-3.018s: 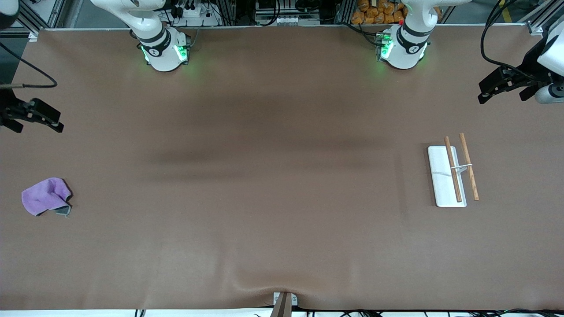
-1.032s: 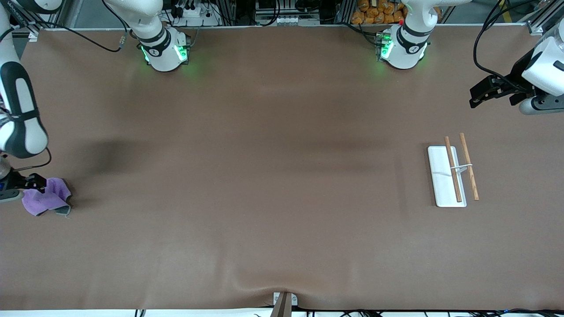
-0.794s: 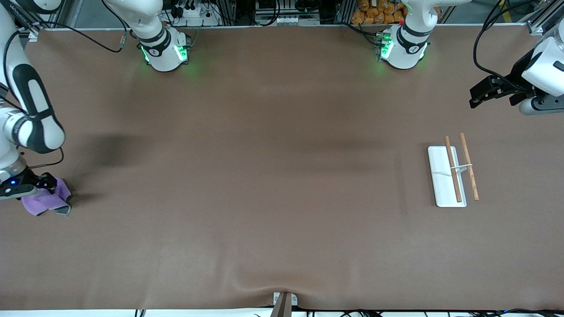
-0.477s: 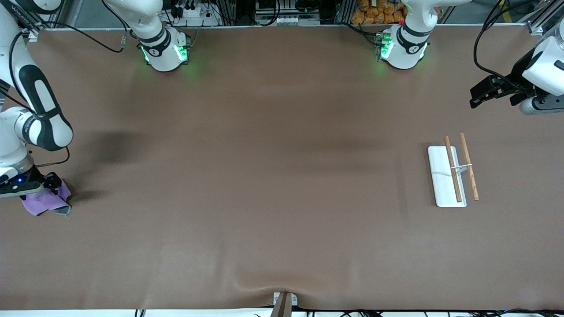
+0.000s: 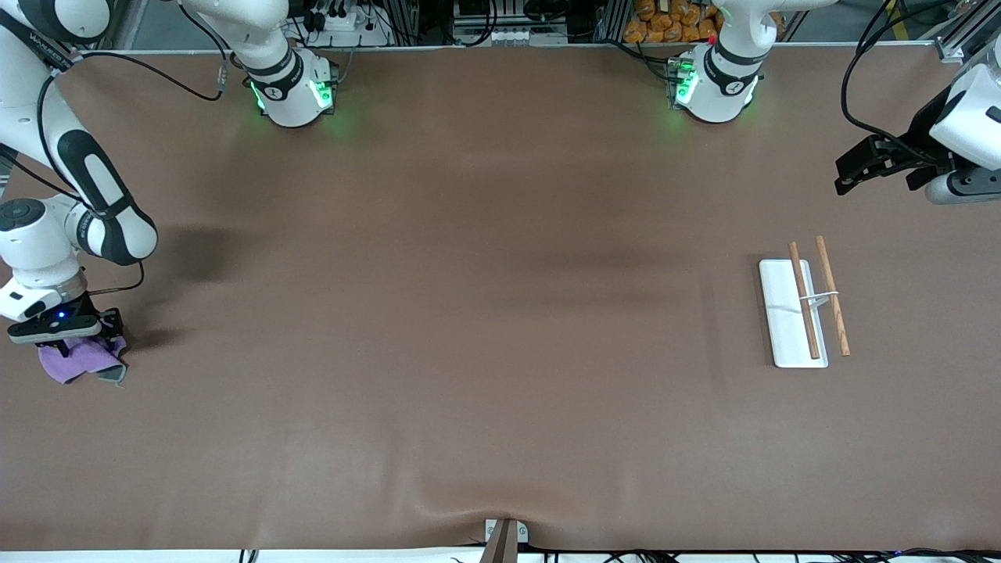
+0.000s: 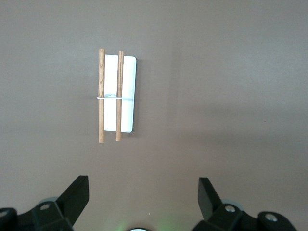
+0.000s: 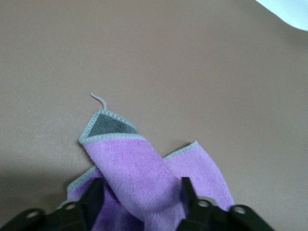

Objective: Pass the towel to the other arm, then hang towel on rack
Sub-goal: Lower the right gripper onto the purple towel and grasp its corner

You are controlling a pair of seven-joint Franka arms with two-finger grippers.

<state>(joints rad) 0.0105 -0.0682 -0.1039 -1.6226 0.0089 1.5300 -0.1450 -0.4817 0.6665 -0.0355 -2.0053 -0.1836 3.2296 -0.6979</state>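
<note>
The purple towel [image 5: 78, 361] lies crumpled on the tabletop [image 5: 469, 313] at the right arm's end, its raised fold between the right claw's [image 7: 139, 197] part-closed fingers; pinch it firmly before lifting, while the left claw [image 6: 142, 192] waits open above the rack [image 6: 118, 98].

White arms [image 5: 47, 234] with black joints, green-lit bases [image 5: 293, 94].

Even overhead light, soft shadows, right wrist view blurred.
</note>
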